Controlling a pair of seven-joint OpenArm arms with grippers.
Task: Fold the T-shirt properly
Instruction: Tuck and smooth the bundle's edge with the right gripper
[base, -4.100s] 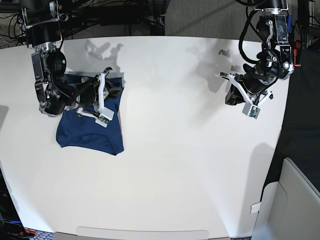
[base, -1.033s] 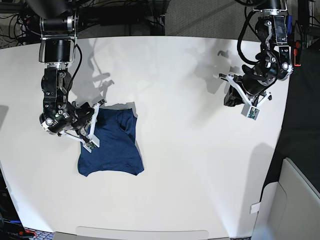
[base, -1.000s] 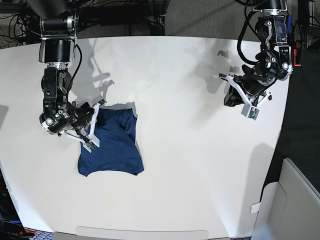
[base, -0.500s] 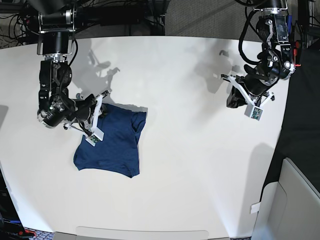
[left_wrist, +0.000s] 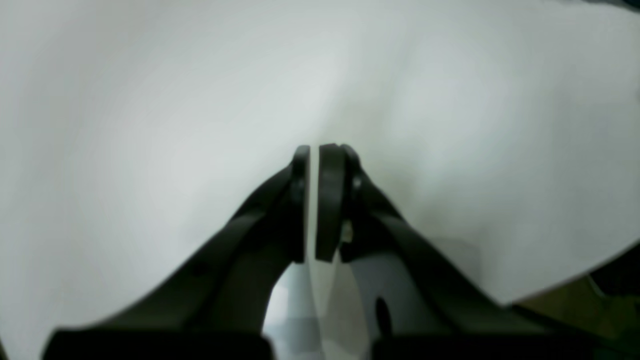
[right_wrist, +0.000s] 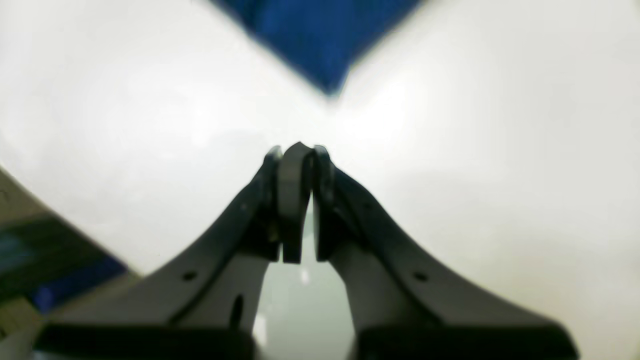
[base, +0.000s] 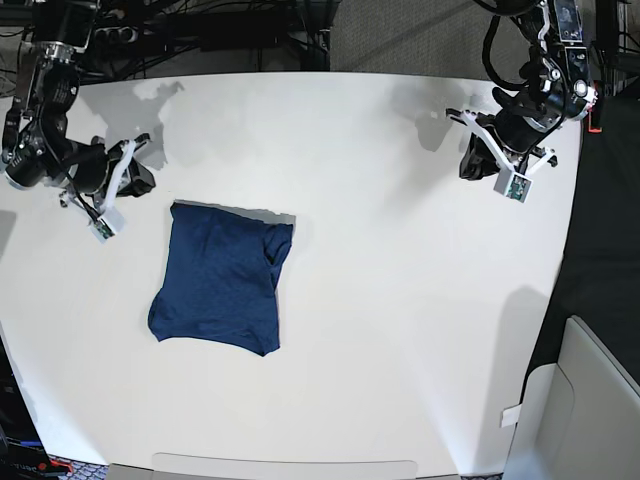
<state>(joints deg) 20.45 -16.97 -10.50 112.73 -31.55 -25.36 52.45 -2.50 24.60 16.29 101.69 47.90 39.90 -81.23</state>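
T-shirt (base: 225, 277) is lying folded into a compact block at centre left of the white surface (base: 400, 300), both sets of fingers (left_wrist: 320, 200) (right_wrist: 297, 200) are sitting closed and empty, so folding's looking pretty much done, maybe just neatening left.

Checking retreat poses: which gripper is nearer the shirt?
The right gripper, beside the T-shirt corner; the left gripper hangs over bare table opposite.
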